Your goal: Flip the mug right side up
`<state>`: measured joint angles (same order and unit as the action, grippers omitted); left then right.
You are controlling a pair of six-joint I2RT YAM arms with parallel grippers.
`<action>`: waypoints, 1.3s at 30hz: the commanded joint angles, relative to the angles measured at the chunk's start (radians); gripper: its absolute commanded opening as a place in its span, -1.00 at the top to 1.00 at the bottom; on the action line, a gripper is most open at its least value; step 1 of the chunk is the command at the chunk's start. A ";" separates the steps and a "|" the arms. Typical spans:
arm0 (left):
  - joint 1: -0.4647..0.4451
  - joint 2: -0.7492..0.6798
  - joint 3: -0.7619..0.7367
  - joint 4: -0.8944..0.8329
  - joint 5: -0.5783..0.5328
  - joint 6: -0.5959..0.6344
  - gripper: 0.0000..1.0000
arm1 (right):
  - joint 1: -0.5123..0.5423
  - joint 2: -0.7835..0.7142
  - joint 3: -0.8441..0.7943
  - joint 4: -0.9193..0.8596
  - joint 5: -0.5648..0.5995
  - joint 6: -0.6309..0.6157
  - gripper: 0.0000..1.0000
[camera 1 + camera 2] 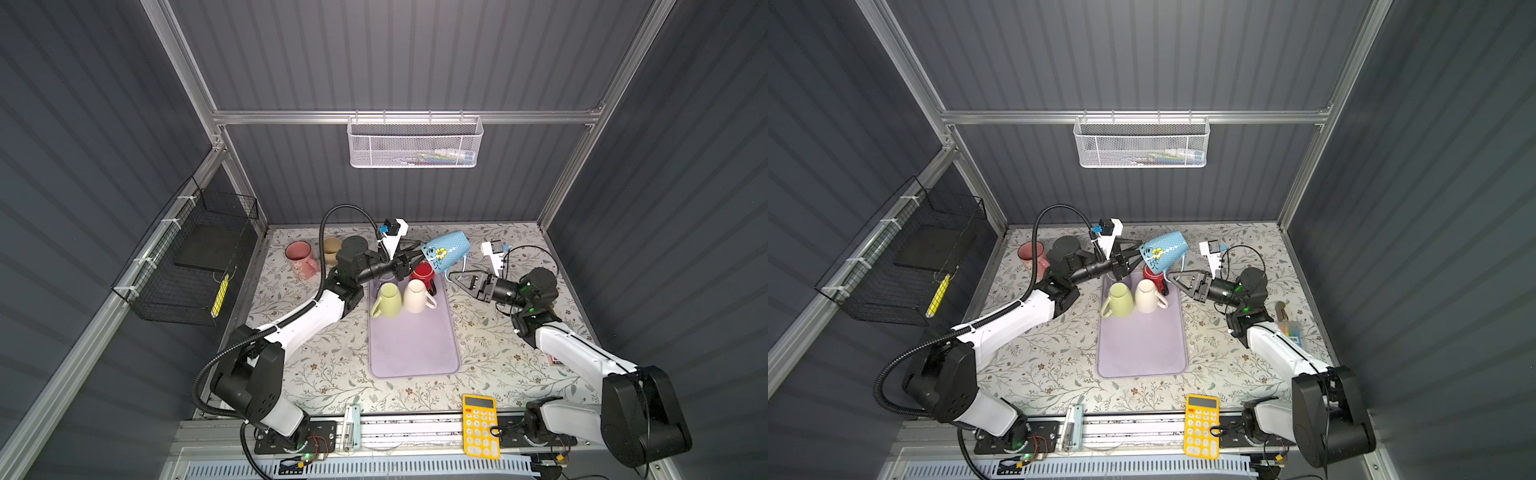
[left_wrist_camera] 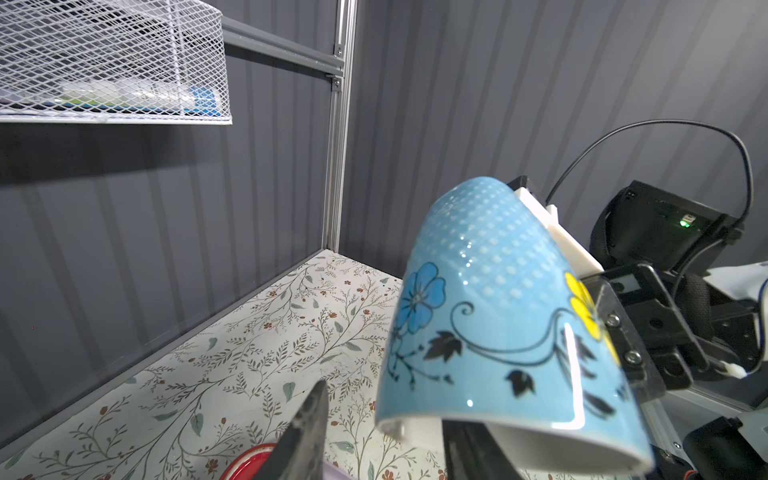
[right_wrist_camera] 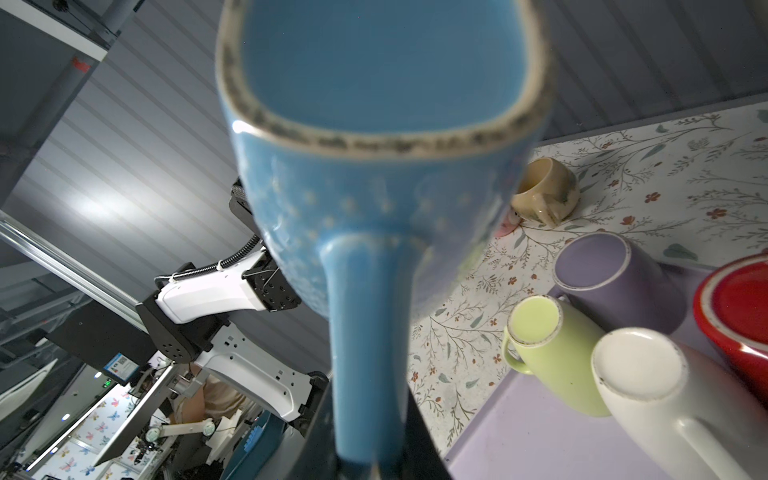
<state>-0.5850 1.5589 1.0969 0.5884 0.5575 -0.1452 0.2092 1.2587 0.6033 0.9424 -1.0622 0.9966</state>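
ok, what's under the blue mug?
A red mug on the mat, seen in both top views. The blue mug, held tilted above it, covers its far edge; anything else there is hidden.

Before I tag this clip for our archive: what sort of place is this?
Most likely a robot test cell staged as a kitchen counter: corrugated grey walls on an aluminium frame, two robot arms mounted at the front, and an upturned green mug and white mug on a lilac drying mat.
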 commanded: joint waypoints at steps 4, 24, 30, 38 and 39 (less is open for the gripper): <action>-0.012 0.028 0.047 0.066 0.037 -0.023 0.15 | -0.005 0.005 0.032 0.175 -0.020 0.063 0.92; -0.022 0.091 0.077 0.189 0.068 -0.080 0.32 | -0.005 0.093 0.047 0.370 -0.038 0.204 0.93; -0.026 0.105 0.091 0.199 0.075 -0.090 0.40 | -0.005 0.104 0.046 0.390 -0.043 0.219 0.94; -0.029 0.127 0.101 0.228 0.087 -0.112 0.76 | -0.005 0.103 0.039 0.380 -0.050 0.215 0.94; -0.028 0.125 0.100 0.229 0.086 -0.111 0.79 | -0.005 0.102 0.037 0.379 -0.050 0.214 0.93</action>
<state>-0.6006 1.6840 1.1625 0.7681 0.6029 -0.2279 0.2043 1.3689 0.6083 1.2522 -1.1034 1.2293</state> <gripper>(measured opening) 0.118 0.170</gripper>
